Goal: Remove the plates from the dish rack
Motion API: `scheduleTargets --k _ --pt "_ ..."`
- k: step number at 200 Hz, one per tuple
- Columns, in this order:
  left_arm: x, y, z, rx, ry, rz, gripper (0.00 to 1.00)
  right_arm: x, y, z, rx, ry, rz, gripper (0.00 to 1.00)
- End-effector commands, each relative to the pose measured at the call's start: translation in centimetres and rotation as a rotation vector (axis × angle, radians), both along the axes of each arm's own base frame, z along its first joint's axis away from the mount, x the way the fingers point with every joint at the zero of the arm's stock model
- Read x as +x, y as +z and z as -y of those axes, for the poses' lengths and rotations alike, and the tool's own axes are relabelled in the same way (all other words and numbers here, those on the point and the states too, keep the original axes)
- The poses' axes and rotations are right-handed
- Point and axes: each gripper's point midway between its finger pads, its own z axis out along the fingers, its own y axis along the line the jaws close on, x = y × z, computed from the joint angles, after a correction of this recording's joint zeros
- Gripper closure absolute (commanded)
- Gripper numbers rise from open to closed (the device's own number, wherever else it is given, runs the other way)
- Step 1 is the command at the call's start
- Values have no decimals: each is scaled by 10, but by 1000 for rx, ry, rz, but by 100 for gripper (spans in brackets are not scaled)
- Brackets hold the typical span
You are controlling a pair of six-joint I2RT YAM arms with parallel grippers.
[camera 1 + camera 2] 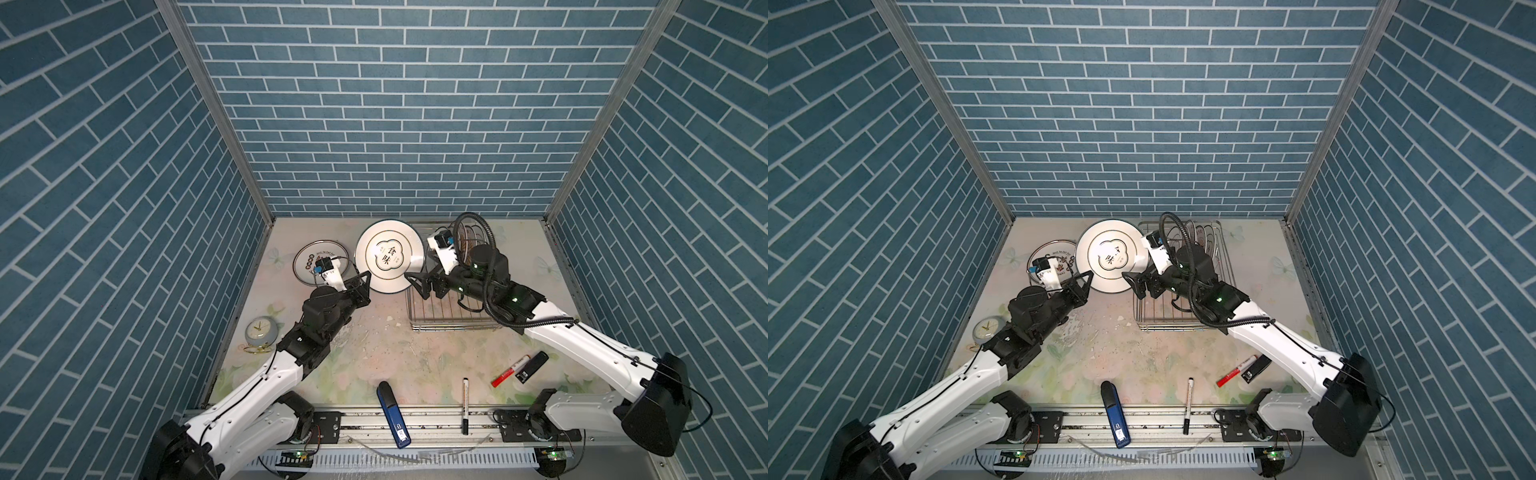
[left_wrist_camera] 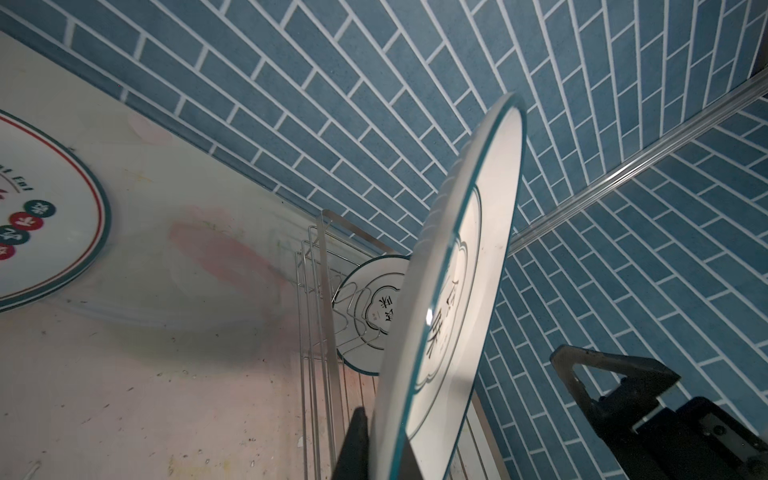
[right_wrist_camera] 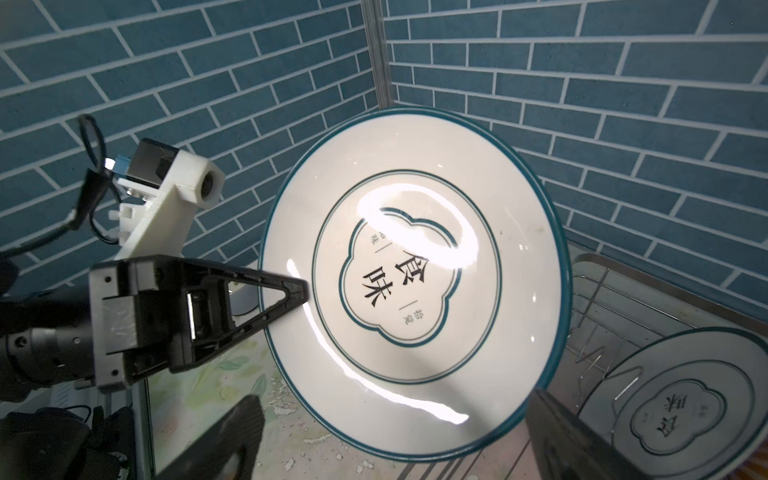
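While my left hand [image 1: 367,276] pinches the round white teal-rimmed plate [image 1: 390,257], my right hand [image 1: 424,286] gapes wide. Held one-sided, it could swing into the silver wire dish rack [image 1: 449,320].

Left gripper [image 1: 1087,277] pinches 1 tilted plate [image 1: 1106,249] (beside the dish rack [image 1: 1163,316]).

The left gripper [image 1: 368,276] and right gripper [image 1: 422,286] are black, with triangular fingers [image 3: 266,299]. The arms [image 1: 257,382] behind have white shells and black joints.
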Motion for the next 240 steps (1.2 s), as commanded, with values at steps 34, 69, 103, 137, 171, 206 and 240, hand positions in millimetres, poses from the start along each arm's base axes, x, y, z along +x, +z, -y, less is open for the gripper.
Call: scheduleTargets --k 34,69,103,137,171,206,240 --pt "-1 -1 -32 -49 115 -19 100 9 7 -30 -35 23 70 1" --pt "-2 -21 -52 -63 221 -37 100 24 3 -37 -37 -29 55 1" --pt "3 -35 -55 -79 258 -74 100 33 -3 -45 -38 -47 27 1" --pt "15 -65 -37 -130 224 -167 100 31 -10 -59 -41 17 15 1" --pt "20 -80 -40 -94 275 -209 100 39 -22 -64 -99 16 19 1" --pt "24 -82 -43 -90 304 -212 100 48 -29 -67 -120 3 7 1" --pt "30 -96 -32 -146 288 -263 100 59 -37 -64 -127 -32 -10 1"
